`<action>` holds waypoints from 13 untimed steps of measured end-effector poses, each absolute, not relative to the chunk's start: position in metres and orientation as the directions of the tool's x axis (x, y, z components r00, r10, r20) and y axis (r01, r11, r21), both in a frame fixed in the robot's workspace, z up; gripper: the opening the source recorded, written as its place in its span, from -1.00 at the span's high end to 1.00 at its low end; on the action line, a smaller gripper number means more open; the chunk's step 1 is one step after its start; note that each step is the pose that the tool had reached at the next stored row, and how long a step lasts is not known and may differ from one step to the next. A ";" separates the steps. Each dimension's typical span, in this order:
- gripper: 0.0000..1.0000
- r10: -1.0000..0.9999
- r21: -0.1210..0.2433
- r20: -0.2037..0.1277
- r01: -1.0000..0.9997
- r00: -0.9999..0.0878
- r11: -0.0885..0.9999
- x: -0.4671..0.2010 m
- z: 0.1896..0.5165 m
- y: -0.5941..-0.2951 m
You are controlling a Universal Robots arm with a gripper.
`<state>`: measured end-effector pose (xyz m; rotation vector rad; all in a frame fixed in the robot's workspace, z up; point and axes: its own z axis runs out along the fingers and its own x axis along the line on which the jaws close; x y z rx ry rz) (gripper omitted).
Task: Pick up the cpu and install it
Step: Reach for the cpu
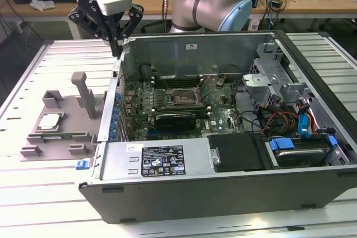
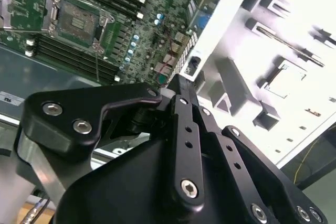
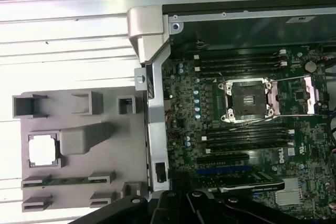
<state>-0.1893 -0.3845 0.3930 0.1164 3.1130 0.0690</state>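
My claw [image 1: 117, 50] hangs pinched narrow and empty over the computer case's [image 1: 223, 196] side wall. The cpu [image 1: 49, 121] lies in the grey tray [image 1: 61, 137] on the desk [image 1: 50, 193].

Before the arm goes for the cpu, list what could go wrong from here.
1. The hand hangs over the case's side wall; a careless descent could clip that edge.
2. The cpu lies in the grey tray beside a tall post; the hand may knock the post on approach.
3. The socket stands open; a tilted cpu could probably damage its contacts.
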 end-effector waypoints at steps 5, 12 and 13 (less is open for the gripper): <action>0.79 0.075 0.045 -0.024 0.074 -0.997 0.996 -0.202 0.392 -0.383; 0.79 0.075 0.045 -0.025 0.074 -0.997 0.996 -0.217 0.388 -0.382; 0.79 0.075 0.045 -0.025 0.074 -0.997 0.996 -0.219 0.387 -0.382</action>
